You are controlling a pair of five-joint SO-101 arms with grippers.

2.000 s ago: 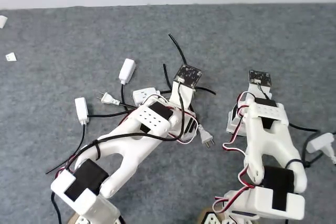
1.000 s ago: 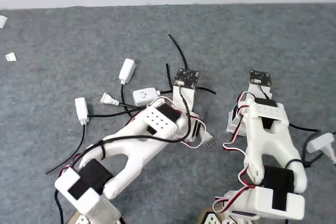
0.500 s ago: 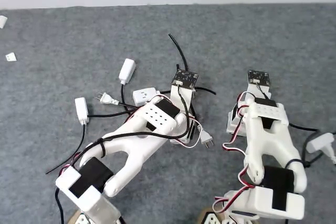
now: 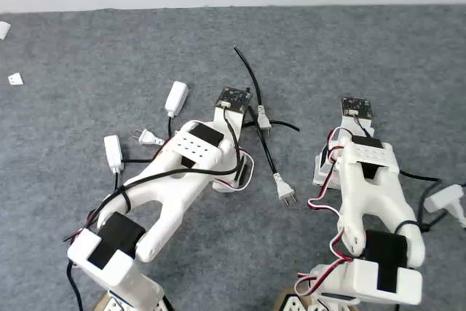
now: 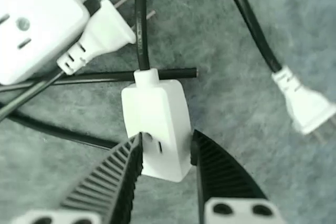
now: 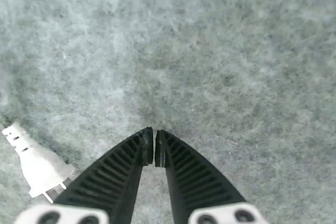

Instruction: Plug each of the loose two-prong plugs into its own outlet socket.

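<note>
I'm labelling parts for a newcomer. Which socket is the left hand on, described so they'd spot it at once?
On the grey carpet, find the left hand. Its fingers grip a small white socket block with a black cord at its far end. Unlike the three-hole outlet beside it, it has just two slots.

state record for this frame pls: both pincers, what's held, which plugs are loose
left pincer: shut on outlet socket, one finger on each side
right pincer: shut, empty, over bare carpet
near plug: loose on the carpet, prongs bare
far plug: loose, beside second socket
right-side plug: loose, close to the right pincer
plugged in: none seen
</note>
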